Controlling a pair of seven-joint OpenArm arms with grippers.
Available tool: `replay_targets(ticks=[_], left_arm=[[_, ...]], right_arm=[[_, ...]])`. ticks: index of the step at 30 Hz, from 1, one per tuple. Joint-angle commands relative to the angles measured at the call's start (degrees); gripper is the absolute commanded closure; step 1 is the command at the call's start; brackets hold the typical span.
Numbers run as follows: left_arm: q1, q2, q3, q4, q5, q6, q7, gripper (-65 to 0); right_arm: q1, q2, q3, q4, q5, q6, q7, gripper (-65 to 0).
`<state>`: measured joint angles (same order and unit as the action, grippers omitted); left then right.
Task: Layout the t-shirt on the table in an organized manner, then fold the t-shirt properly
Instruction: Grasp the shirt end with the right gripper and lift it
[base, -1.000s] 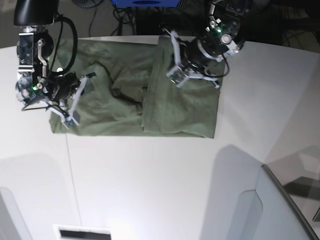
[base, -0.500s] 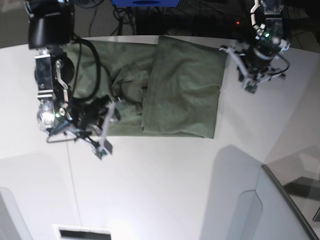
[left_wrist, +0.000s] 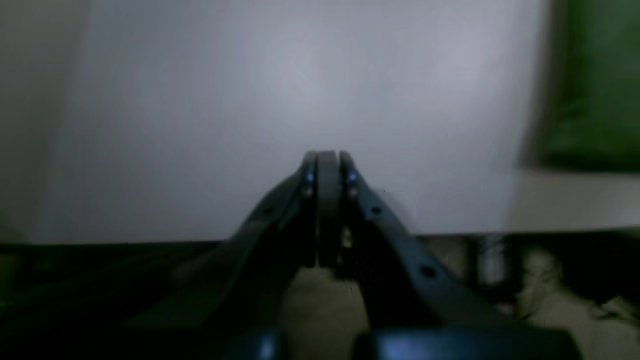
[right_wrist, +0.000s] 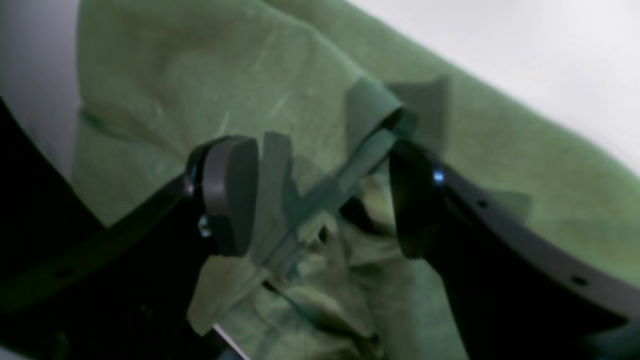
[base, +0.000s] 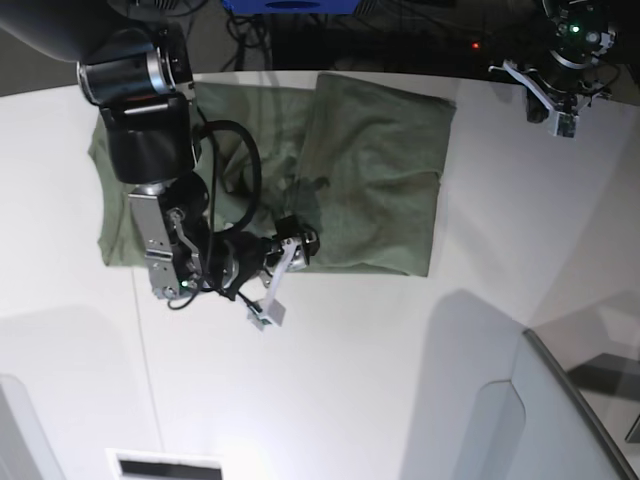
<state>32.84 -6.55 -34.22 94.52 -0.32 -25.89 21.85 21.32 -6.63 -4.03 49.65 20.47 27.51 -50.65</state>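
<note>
Since a second ago, both arms are seen to have shifted. The left gripper (base: 553, 100), earlier pressed on the folded right half of the t-shirt (base: 370, 180), has been drawn off to the far right corner of the table (base: 400, 360), clear of the cloth. The right gripper (base: 282, 280), earlier at the shirt's left edge with its jaws together, has been carried across to the near hem at the middle, and its jaws have been parted.

Reading for the task: one side panel is taken as already folded over; the bunched middle and the left half remain unflattened, so the next fold or a smoothing pass is judged to be in preparation.

Left gripper (left_wrist: 327, 210): jaws shut flat against each other, nothing held. Only bare table is seen below it, with green cloth at the far right of that view.

Right gripper (right_wrist: 325, 195): jaws held well apart, nothing gripped. In its wrist view a ribbed fold of the t-shirt (right_wrist: 280, 90) runs through the gap between the pads (right_wrist: 232, 192); contact with either pad cannot be told. The shirt lies on the far half of the table, partly crumpled.
</note>
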Motion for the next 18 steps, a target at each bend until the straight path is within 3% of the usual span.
replay_targets(ticks=[1,10,15,18], left_arm=[[0.35,-0.79,-0.99,0.64,-1.57,0.26,-0.7,0.0],[1.05,-0.53,-1.7,0.64,-2.89,0.26,-0.7,0.0],[0.96,-0.62,-1.78,-0.67,-2.8,0.26,-0.79,0.0],[0.87,-0.71,-1.78,-1.82,-2.8,0.26,-0.88,0.0]], right_arm=[[2.02,-0.18,-0.14,0.07,1.99,0.41,1.64,-37.7],[0.7,-0.18,0.38,-1.16,5.33,0.41,4.72,-37.1],[0.09,-0.18,0.47,-2.48,5.33,0.41,5.86,-21.6],[0.17,-0.18,0.47,-4.07,5.33,0.41,5.95,-16.7]])
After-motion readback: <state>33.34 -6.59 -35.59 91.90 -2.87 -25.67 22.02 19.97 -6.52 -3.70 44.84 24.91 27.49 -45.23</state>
